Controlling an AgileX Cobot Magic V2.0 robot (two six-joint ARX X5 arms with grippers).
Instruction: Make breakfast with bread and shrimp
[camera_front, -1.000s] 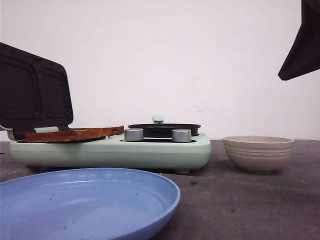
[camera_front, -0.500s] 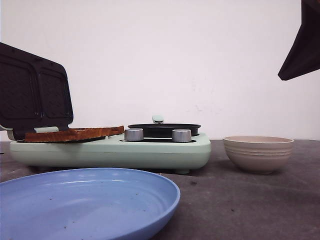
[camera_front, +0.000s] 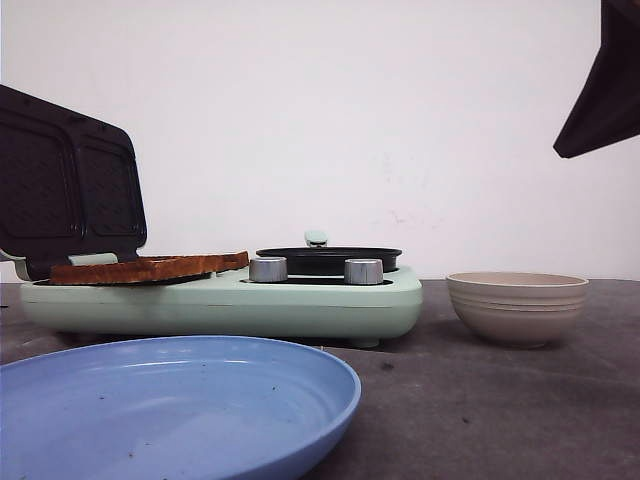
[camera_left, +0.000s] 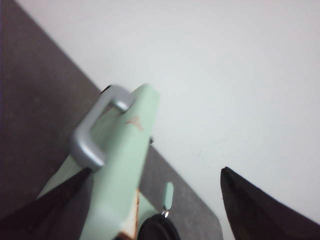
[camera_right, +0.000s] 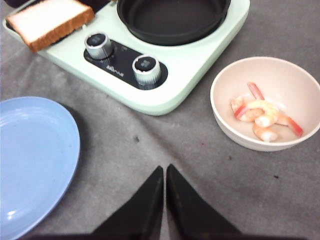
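Shrimp (camera_right: 262, 116): a small pink-orange heap in the beige bowl (camera_right: 223, 118), several pieces curled together at the bottom. Bowl on the grey table (camera_right: 165, 145), just beside the right end of the pale green cooker (camera_right: 195, 62). Bread (camera_right: 49, 21) flat on the cooker's left plate, under the raised lid (camera_front: 65, 185); black pan (camera_right: 172, 17) empty on the right half, behind the two knobs (camera_right: 146, 69). Blue plate (camera_right: 30, 155) bare, near the table's front edge.

Right gripper (camera_right: 165, 180) hanging above the table between plate and bowl, tips pressed together, nothing between them. Left gripper (camera_left: 155, 200) up by the lid's grey handle (camera_left: 95, 132), fingers spread wide and empty, one finger close beside the handle (touching or not, cannot tell).

Probably the shrimp step next, judging by the empty pan. To do it well: open the right jaws before descending, not inside the bowl. Swing over the bowl and come down vertically at its centre, clear of the rim. Aim at one piece on the pile's outer edge, across the body rather than the thin tail. Close gently; slippery curved pieces likely to squirt sideways. Lift straight up above the rim before crossing to the pan. Keep the left arm clear of the lid.
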